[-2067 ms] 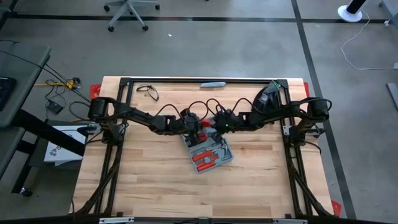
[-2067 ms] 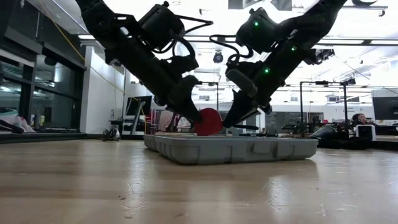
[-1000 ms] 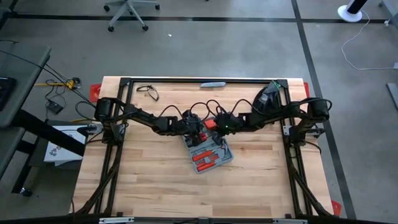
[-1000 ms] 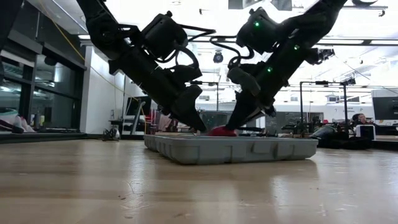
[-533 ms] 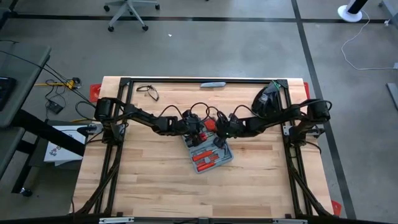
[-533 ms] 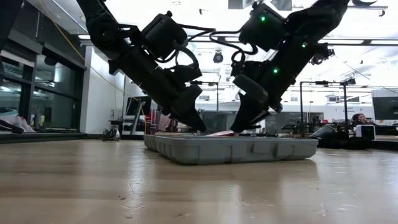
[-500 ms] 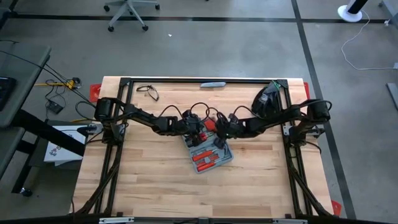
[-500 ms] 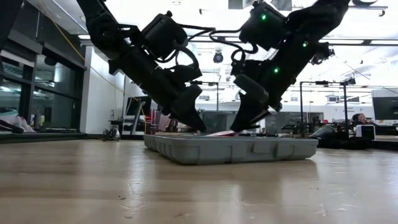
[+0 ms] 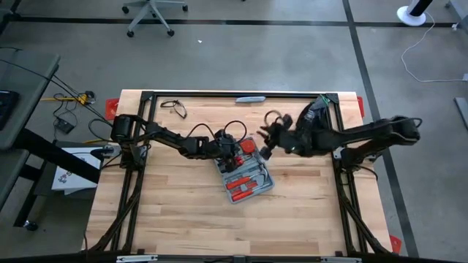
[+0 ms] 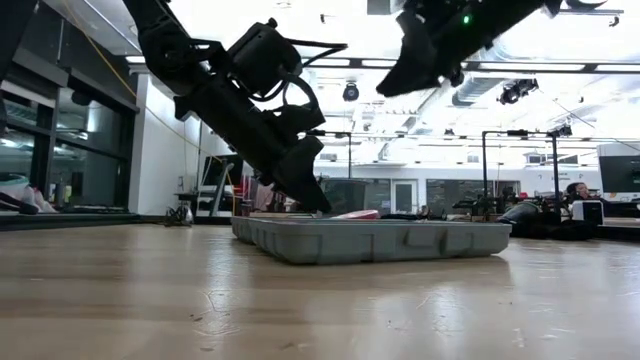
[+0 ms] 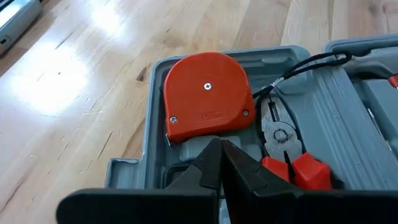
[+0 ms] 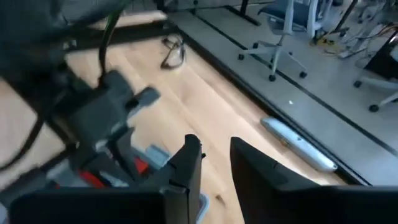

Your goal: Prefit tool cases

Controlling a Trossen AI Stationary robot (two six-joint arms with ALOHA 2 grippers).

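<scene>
1. The left gripper [image 9: 235,150] sits at the tool case's [image 9: 247,177] far end, its fingers pressed together with nothing between them, tips just beside the red tape measure [image 11: 208,96] that lies in its moulded pocket.
2. The tool case lies open and flat near the middle of the table [image 9: 175,212], pliers [image 11: 285,144] with red grips bedded next to the tape measure.
3. It looks like stiff moulded plastic: light as a shell, heavier with tools inside, and likely to slide on the smooth wood if pushed from one side.
4. The rim [image 10: 380,240] or the lid edge seems the safest place to grip; the ribbed walls are probably slippery.
5. The right gripper [image 9: 265,140] hangs above and to the right of the case, fingers apart and empty.
</scene>
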